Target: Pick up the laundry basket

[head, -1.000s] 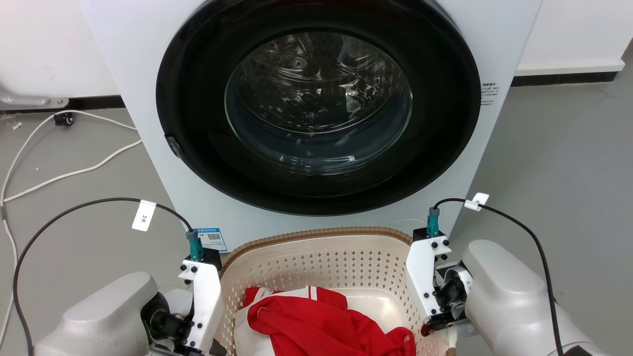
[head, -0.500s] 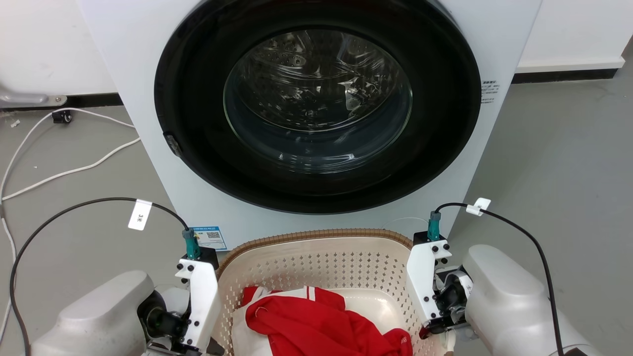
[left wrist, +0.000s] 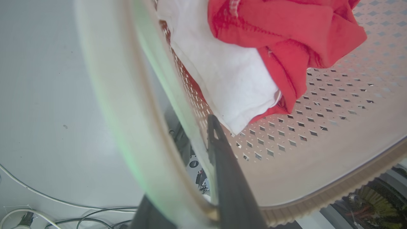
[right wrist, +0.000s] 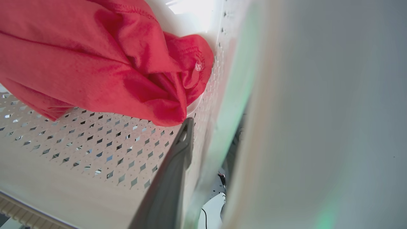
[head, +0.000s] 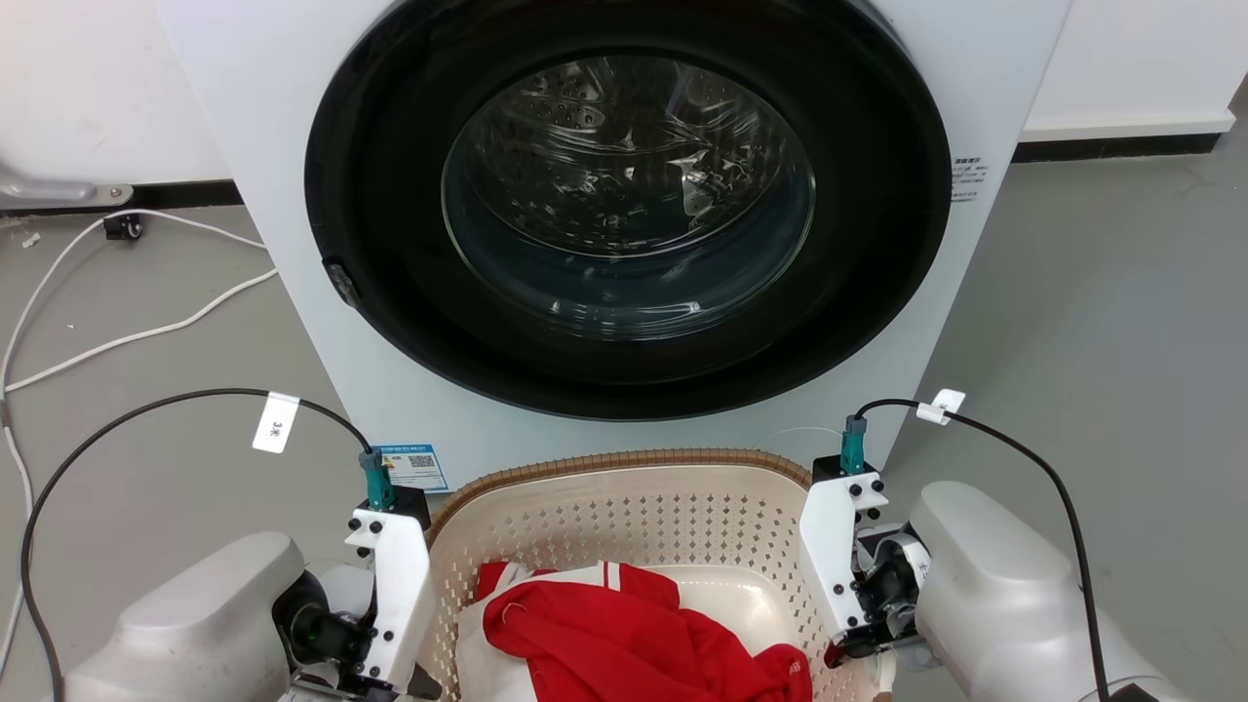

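The jaws of the left gripper (left wrist: 190, 165) are seen closed on the side rim of the laundry basket (head: 634, 517); one dark finger (left wrist: 229, 171) is laid inside against the perforated wall, the other is glimpsed outside at the view's lower edge, and the pale, blurred rim is pinched between them. Of the right gripper (right wrist: 206, 149) one grey finger (right wrist: 171, 178) is shown pressed to the inner wall; its partner is hidden behind the blurred rim, so how far those jaws stand apart cannot be told.

The basket is placed between the two wrists at the bottom of the head view, directly before the washing machine (head: 985, 88), its brown rim near the foot of the machine's front; whether it is borne by the floor (head: 1121, 312) cannot be told. A red garment (head: 634, 639) is heaped in it over a white cloth (left wrist: 229, 79); the steel drum is seen through the round glass door (head: 624, 210). White cables (head: 146, 336) are strewn on the floor left of the machine; a black cable (head: 146, 409) with a white tag is looped from the left wrist.
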Motion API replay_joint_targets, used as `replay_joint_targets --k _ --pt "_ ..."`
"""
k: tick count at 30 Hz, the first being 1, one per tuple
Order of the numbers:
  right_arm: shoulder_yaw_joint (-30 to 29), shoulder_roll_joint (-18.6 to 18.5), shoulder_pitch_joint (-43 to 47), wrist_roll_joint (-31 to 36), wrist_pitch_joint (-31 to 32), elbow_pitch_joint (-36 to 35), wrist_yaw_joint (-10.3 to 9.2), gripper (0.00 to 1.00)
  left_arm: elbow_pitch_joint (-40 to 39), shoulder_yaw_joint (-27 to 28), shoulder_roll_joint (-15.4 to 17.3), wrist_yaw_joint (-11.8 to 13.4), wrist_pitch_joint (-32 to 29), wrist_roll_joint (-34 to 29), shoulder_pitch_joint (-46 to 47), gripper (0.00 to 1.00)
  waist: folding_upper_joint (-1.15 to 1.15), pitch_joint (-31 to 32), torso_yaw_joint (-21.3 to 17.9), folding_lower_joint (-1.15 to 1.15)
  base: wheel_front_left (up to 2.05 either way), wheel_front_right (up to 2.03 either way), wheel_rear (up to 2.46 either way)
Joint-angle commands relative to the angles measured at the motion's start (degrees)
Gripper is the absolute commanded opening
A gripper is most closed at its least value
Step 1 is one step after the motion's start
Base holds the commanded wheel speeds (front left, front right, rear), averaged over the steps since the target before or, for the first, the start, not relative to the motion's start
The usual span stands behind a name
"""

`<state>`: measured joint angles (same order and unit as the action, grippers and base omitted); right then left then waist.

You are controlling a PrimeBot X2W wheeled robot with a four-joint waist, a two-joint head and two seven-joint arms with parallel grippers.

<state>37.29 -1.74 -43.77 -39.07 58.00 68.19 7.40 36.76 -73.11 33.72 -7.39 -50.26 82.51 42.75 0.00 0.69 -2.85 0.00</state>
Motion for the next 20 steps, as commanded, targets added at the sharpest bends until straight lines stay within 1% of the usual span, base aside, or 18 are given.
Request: replay_joint_targets --k 1,20 --pt "0.5 -2.1 -0.9 0.3 0.1 0.6 0.16 0.00 1.0 -0.4 1.7 -0.1 -0.5 -0.9 0.3 0.00 0.00 0.0 0.0 0.00 0.00 0.00 0.00" --pt "2.7 -2.1 -1.9 -1.6 -0.4 1.3 0.16 0.00 1.3 -0.4 1.2 -0.1 -0.6 -0.8 0.6 0.00 0.00 0.3 -0.1 0.00 0.00 0.00 0.00"
